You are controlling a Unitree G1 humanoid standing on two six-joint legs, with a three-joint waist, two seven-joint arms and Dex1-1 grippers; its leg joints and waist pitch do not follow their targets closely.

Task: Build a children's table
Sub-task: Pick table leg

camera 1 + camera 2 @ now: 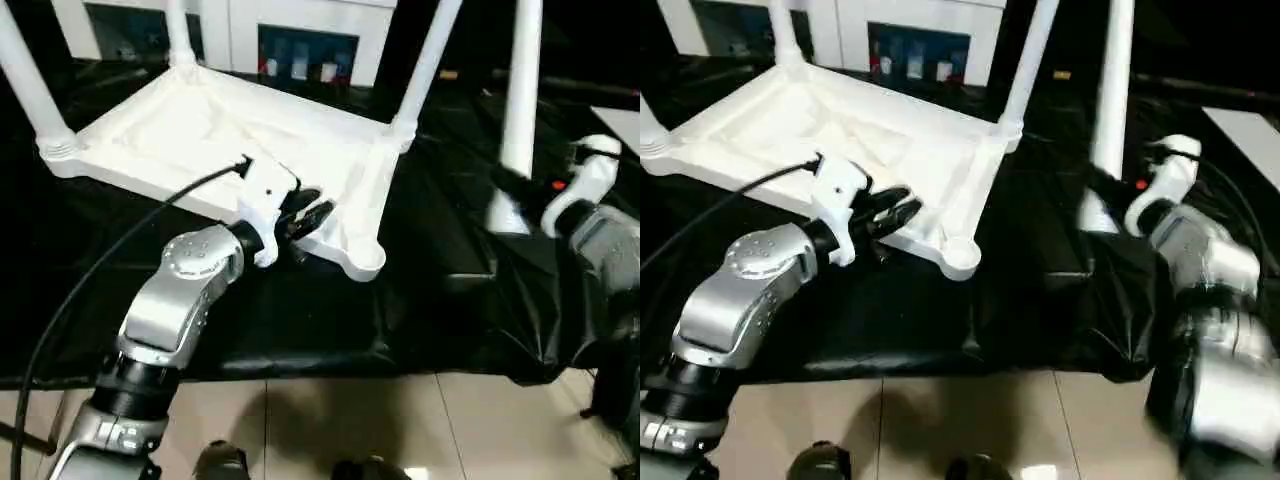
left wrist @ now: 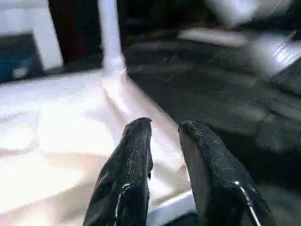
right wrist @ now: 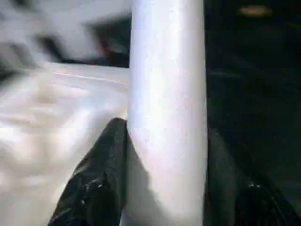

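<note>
**A:** What's in front of you?

**B:** Biggest thing first: the black plastic sheet covering the work surface. On it lies the white rectangular plastic tabletop, upside down, ribbed underside up, taking the left and middle of my view.

**A:** Legs?

**B:** Three long white tapered tube legs stand in corner sockets: one at the near left corner, one at the far left, one at the far right. The round socket at the near right corner is empty.

**A:** And the fourth?

**B:** The fourth white tube leg stands upright to the right of the tabletop, apart from it, and my right gripper is clamped around it, a black finger pressed on each side of the tube.

**A:** Your left side?

**B:** My left gripper sits at the tabletop's near edge, just left of the empty socket. Its two black fingers stand a little apart with nothing between them, pointing across the white underside. A black cable runs from that wrist to the near left.

**A:** Behind it all?

**B:** A white glass-door cabinet at the far side.
</note>
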